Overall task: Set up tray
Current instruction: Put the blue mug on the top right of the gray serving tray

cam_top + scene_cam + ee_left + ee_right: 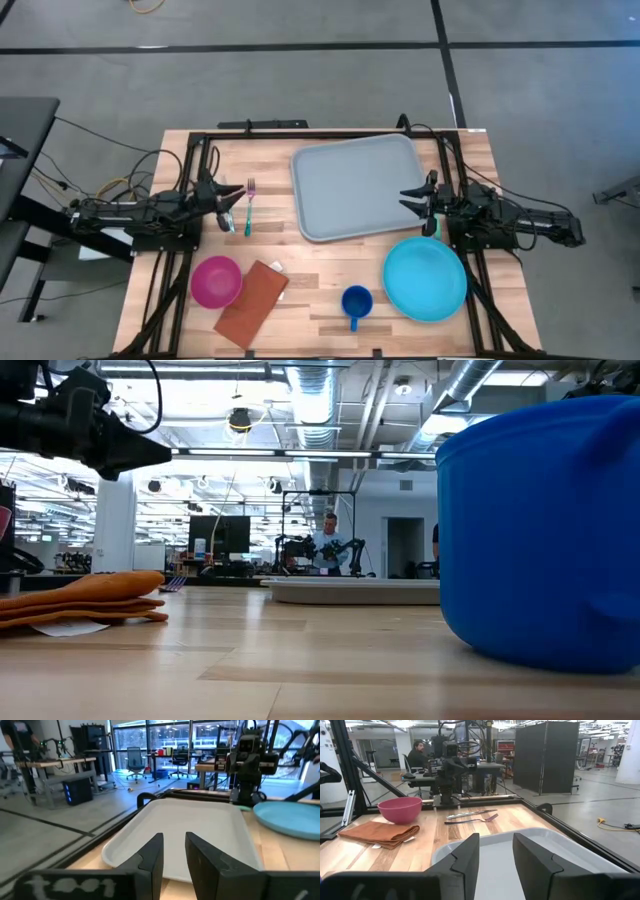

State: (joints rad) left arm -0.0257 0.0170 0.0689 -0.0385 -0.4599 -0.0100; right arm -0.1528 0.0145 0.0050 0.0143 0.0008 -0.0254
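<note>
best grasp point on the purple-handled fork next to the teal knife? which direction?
Grip the purple metal fork at mid-handle, coming straight down with the left gripper, fingers across its width. It lies flat on the wooden table, tines towards the far edge, close beside the teal-handled knife, so a side approach looks blocked.

A: Tray [355,190] condition?

B: Pale grey-blue plastic rectangle, rounded corners, low raised rim. Lies flat on the table, surface bare, slightly skewed.

A: Position against the fingers?

B: Between the two grippers. Right gripper [410,197], jaws parted, sits at its edge, fingertips over the rim. Left gripper [237,197] stands apart on the opposite side, fingers [150,857] pointed toward it.
</note>
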